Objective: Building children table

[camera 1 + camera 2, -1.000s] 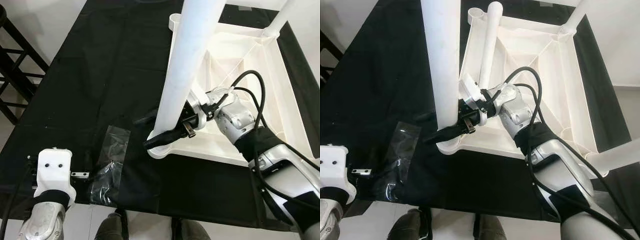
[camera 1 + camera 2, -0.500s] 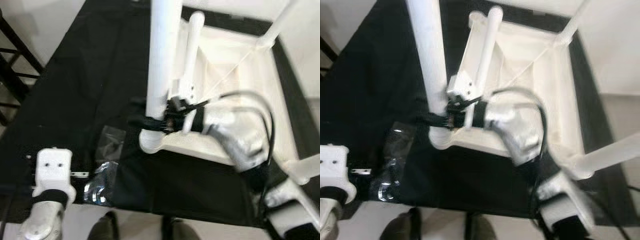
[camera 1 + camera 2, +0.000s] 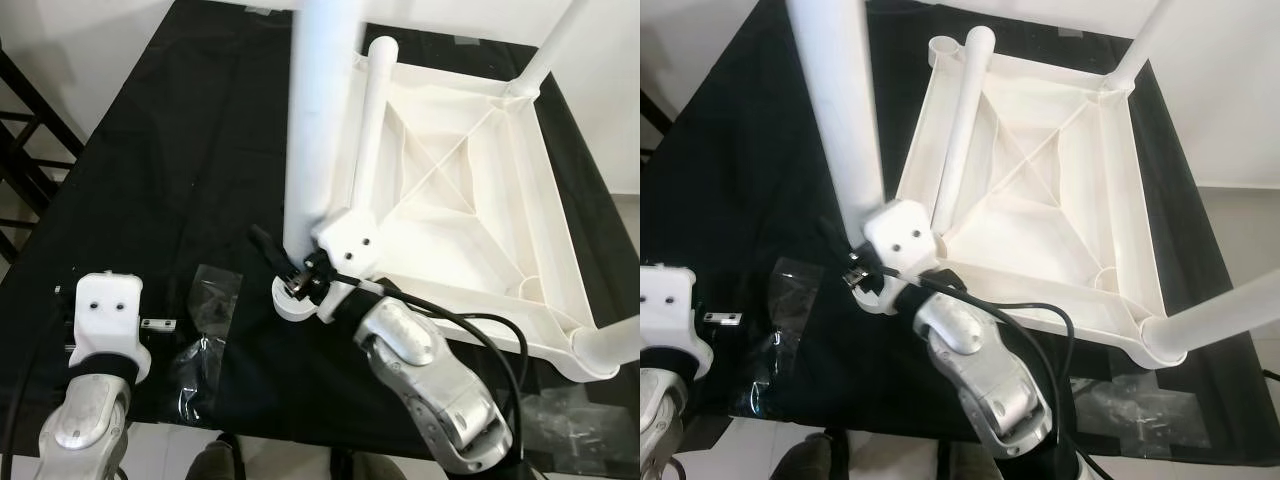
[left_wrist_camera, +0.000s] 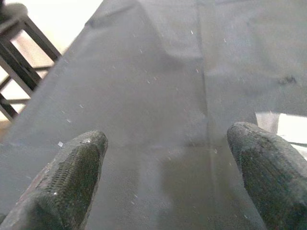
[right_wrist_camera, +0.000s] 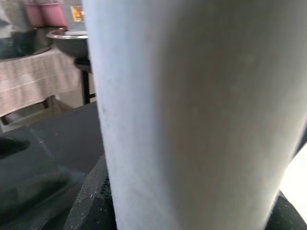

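Black cloth (image 3: 190, 150) covers the counter across most of the frame. White children's table top (image 3: 460, 200) lies upside down on it at upper right, ribbed underside up, with upright legs at its corners. Nearest leg (image 3: 320, 110) rises at upper centre from the near-left corner socket; a loose leg (image 3: 368, 120) lies along the tray's left rim just beside it. Right gripper (image 3: 290, 268) at frame centre is clamped round the base of the nearest leg, fingers either side. Left gripper (image 4: 168, 167) at lower left hangs over bare cloth, fingers wide apart, holding nothing. Clear plastic bag (image 3: 205, 335) lies crumpled at lower left.
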`<state>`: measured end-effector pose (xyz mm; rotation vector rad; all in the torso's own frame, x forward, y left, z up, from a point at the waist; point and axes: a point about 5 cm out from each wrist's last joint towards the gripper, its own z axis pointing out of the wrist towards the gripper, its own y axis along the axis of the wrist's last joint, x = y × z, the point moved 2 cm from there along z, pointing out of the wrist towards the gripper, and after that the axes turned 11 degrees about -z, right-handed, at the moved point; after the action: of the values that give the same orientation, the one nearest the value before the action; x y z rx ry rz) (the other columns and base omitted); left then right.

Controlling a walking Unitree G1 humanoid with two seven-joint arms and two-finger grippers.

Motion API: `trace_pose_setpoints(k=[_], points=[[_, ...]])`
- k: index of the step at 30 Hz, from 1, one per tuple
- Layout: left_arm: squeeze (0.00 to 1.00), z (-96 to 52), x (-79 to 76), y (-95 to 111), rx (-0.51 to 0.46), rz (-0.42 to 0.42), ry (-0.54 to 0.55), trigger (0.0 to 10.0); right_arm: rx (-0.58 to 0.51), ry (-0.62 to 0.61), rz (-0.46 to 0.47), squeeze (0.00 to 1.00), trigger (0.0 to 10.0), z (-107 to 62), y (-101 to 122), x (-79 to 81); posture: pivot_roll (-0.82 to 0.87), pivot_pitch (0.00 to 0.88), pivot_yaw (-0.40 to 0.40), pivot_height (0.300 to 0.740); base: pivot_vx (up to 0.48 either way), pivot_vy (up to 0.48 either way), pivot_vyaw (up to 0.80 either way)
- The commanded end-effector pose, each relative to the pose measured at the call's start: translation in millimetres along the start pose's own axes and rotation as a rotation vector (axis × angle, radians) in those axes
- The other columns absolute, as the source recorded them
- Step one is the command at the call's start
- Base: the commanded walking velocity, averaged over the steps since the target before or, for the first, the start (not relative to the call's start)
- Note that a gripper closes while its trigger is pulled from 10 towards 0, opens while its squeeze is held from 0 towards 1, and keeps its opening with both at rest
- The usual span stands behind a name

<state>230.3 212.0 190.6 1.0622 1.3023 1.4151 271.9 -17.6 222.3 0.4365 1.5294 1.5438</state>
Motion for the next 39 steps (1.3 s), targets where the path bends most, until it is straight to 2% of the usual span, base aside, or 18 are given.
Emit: trace_pose_setpoints(k=[1,5,9,13,14,16,19,21,22,24,25,26,27,29,31,33,37,39], points=[[0.0,4.5,4.5,3.5,-0.017,0.003,-0.007,10.0,0.305,-0.072,-0.014,0.0,10.0,-11.4,-55.4,-2.3,0.05,0.263,-0.051,0.74,0.0,0.0,0.0],[0.0,17.9,0.7,22.9,-0.083,-0.046,-0.094,10.0,0.298,-0.105,-0.017,0.0,10.0,-10.2,-53.9,-0.4,0.05,0.243,-0.039,0.74,0.0,0.0,0.0],[0.0,20.7,-0.7,26.9,-0.096,-0.058,-0.12,10.0,0.297,-0.111,-0.017,0.0,10.0,-9.2,-54.0,0.1,0.05,0.241,-0.037,0.74,0.0,0.0,0.0],[0.0,41.0,-8.0,77.1,-0.227,-0.192,-0.353,10.0,0.267,-0.124,-0.029,0.0,10.0,0.7,-52.8,-1.2,0.06,0.194,-0.021,0.74,0.0,0.0,0.0],[0.0,41.0,-8.0,77.1,-0.227,-0.192,-0.353,10.0,0.267,-0.124,-0.029,0.0,10.0,0.7,-52.8,-1.2,0.06,0.194,-0.021,0.74,0.0,0.0,0.0],[0.0,47.1,-15.8,100.6,-0.243,-0.253,-0.539,10.0,0.254,-0.128,-0.047,0.0,10.0,4.7,-52.0,-2.2,0.06,0.172,-0.012,0.74,0.0,0.0,0.0],[0.0,46.6,-21.2,108.0,-0.235,-0.271,-0.64,10.0,0.254,-0.129,-0.049,0.0,10.0,5.7,-52.5,-2.0,0.06,0.17,-0.011,0.74,0.0,0.0,0.0],[0.0,46.6,-21.2,108.0,-0.235,-0.271,-0.64,10.0,0.254,-0.129,-0.049,0.0,10.0,5.7,-52.5,-2.0,0.06,0.17,-0.011,0.74,0.0,0.0,0.0],[0.0,46.5,-24.3,111.1,-0.224,-0.277,-0.705,10.0,0.251,-0.131,-0.048,0.0,10.0,6.8,-52.9,-2.2,0.06,0.162,-0.004,0.74,0.0,0.0,0.0],[0.0,46.5,-24.3,111.1,-0.224,-0.277,-0.705,10.0,0.251,-0.131,-0.048,0.0,10.0,6.8,-52.9,-2.2,0.06,0.162,-0.004,0.74,0.0,0.0,0.0],[0.06,46.7,-26.1,117.7,-0.217,-0.302,-0.783,10.0,0.245,-0.133,-0.048,0.0,10.0,8.3,-52.6,-2.4,0.06,0.151,0.003,0.74,0.0,0.0,0.0],[0.06,46.7,-26.1,117.7,-0.217,-0.302,-0.783,10.0,0.245,-0.133,-0.048,0.0,10.0,8.3,-52.6,-2.4,0.06,0.151,0.003,0.74,0.0,0.0,0.0],[1.0,46.6,-28.5,128.3,-0.208,-0.334,-0.903,10.0,0.237,-0.135,-0.049,0.0,10.0,10.2,-52.2,-2.6,0.05,0.138,0.011,0.74,0.0,0.0,0.0],[1.0,42.2,-35.1,144.0,-0.178,-0.344,-1.132,10.0,0.223,-0.134,-0.054,0.0,10.0,14.2,-52.2,-2.8,0.05,0.124,0.015,0.74,0.0,0.0,0.0],[1.0,42.2,-35.1,144.0,-0.178,-0.344,-1.132,10.0,0.223,-0.134,-0.054,0.0,10.0,14.2,-52.2,-2.8,0.05,0.124,0.015,0.74,0.0,0.0,0.0],[1.0,38.3,-45.4,153.4,-0.137,-0.313,-1.304,10.0,0.214,-0.127,-0.057,0.0,10.0,18.1,-52.9,-2.2,0.05,0.111,0.017,0.74,0.0,0.0,0.0],[1.0,44.0,-58.9,160.1,-0.105,-0.302,-1.405,10.0,0.2,-0.119,-0.061,0.0,10.0,22.2,-52.7,-1.7,0.04,0.099,0.018,0.74,0.0,0.0,0.0],[1.0,44.0,-58.9,160.1,-0.105,-0.302,-1.405,10.0,0.2,-0.119,-0.061,0.0,10.0,22.2,-52.7,-1.7,0.04,0.099,0.018,0.74,0.0,0.0,0.0]])
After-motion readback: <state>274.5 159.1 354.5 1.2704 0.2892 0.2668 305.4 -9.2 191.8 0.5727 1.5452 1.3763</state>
